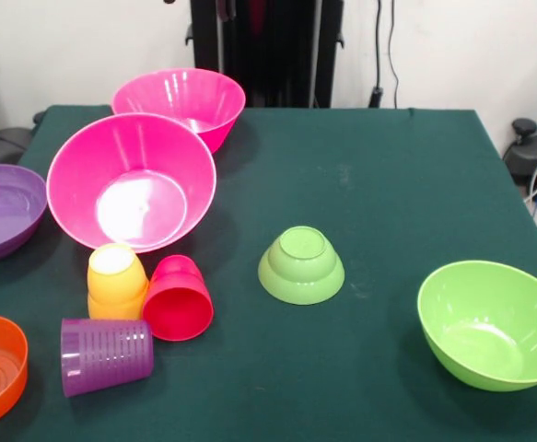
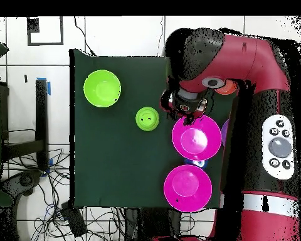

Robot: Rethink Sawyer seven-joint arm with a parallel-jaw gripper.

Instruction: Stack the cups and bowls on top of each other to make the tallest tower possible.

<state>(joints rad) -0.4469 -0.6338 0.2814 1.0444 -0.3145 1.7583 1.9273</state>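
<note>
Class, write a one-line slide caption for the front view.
Two pink bowls, three cups and an upturned small green bowl wait unstacked on the green table.

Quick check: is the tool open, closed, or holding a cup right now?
Tool: seen only from overhead, hanging over the nearer pink bowl; cannot tell whether it is open, closed or holding anything.

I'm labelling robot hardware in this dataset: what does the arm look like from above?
The arm is bulky, with glossy red shells and black rounded joint housings. A white oval panel with grey round buttons sits on one link, and a white band crosses lower down. The gripper itself is visible over a pink bowl.
</note>
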